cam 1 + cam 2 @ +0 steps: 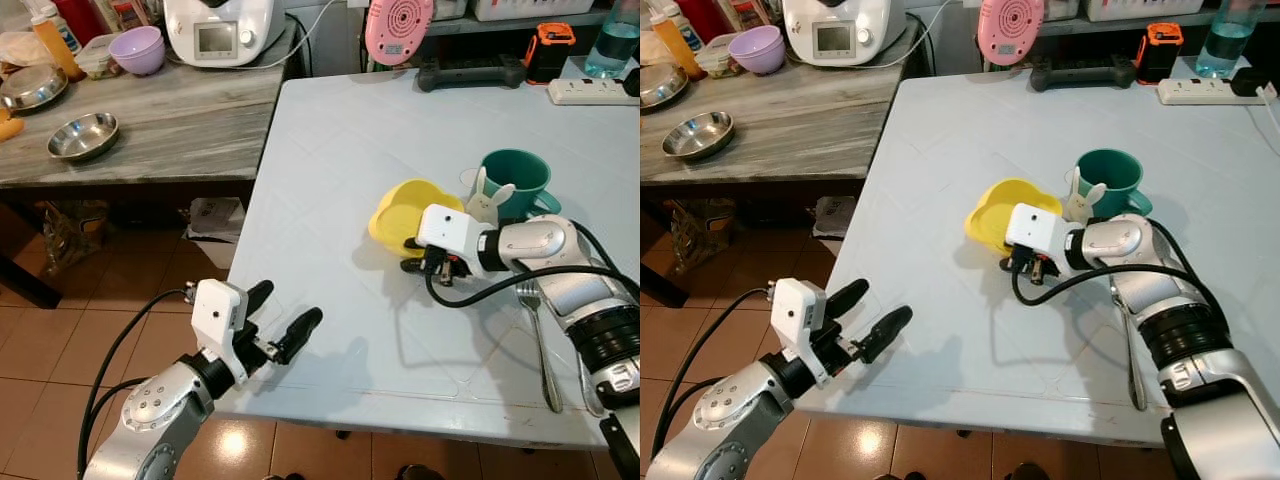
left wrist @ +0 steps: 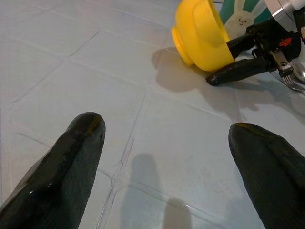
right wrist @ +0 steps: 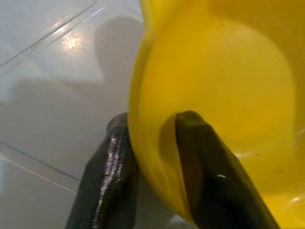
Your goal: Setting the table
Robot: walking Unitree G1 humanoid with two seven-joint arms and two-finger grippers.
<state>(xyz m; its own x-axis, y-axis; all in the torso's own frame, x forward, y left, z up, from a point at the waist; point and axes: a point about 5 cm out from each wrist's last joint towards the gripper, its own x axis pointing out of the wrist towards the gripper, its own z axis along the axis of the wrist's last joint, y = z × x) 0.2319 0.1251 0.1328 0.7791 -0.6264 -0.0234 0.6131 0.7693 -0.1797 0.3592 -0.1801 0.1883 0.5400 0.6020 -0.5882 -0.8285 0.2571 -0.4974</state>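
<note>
Left eye view: the right tool is clenched on the rim of the yellow bowl, which stands tilted on its edge near the middle of the pale tabletop. Just at the bowl's 3 o'clock sits the teal mug with a rabbit figure on its side, and at the bowl's 5 o'clock a fork lies flat. The step in hand looks like placing the bowl for a setting; the next move calls for lowering it level onto open surface beside the fork before letting go. The left tool, at 7 o'clock of the bowl, hangs released over the tabletop's near-left edge.

Right eye view: the widest open room lies at the bowl's 9 and 7 o'clock. The tabletop's left edge drops to the tiled floor, so the bowl should stay well inside it. A power strip lies far off at 1 o'clock.

Left wrist view: both spread fingers frame bare tabletop, with the bowl and the right tool well apart ahead.

Right wrist view: one finger presses inside the bowl wall, the other outside, pinching the rim.
</note>
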